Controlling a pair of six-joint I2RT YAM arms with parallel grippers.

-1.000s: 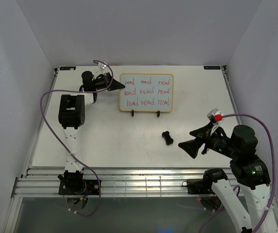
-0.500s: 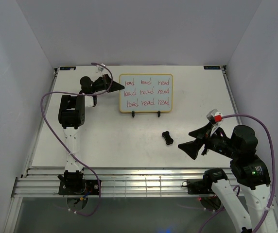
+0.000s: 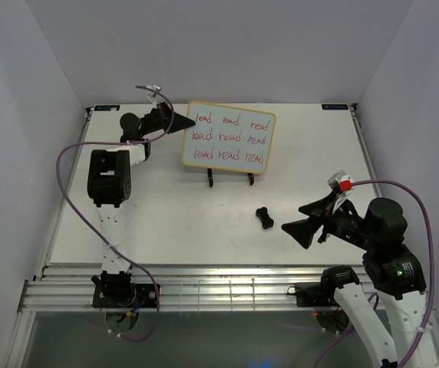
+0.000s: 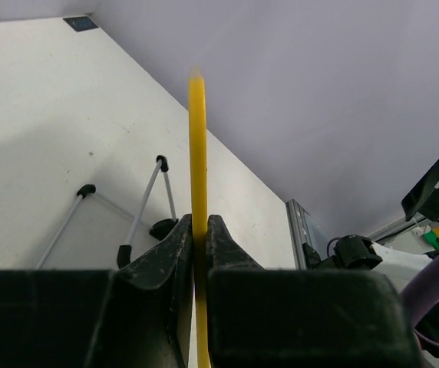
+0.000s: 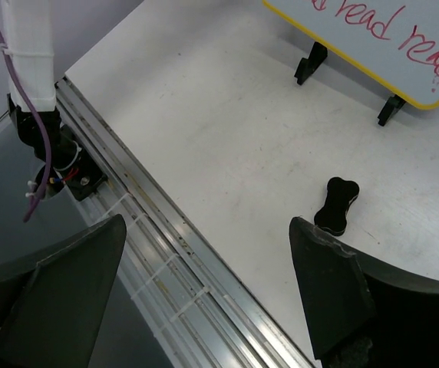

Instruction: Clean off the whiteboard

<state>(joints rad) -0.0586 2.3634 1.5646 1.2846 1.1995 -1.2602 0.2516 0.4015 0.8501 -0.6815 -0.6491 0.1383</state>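
The whiteboard (image 3: 229,136) has a yellow frame and three rows of red words, and it hangs tilted just above its silver wire stand (image 3: 231,178). My left gripper (image 3: 191,123) is shut on the board's left edge. The left wrist view shows the yellow edge (image 4: 197,153) pinched between my jaws (image 4: 197,222), with the stand (image 4: 146,207) below. A small black bone-shaped eraser (image 3: 264,218) lies on the table. My right gripper (image 3: 292,218) hovers open just right of it, holding nothing. In the right wrist view the eraser (image 5: 336,205) lies beside the right finger, and the board's lower corner (image 5: 373,31) is at the top.
Grey walls close in the white table on three sides. A metal rail (image 3: 204,284) runs along the near edge, shown as (image 5: 173,253) in the right wrist view. Purple cables loop off both arms.
The left gripper closed on the board's left edge and lifted it; the board now tilts up off the stand. The right arm has barely moved.
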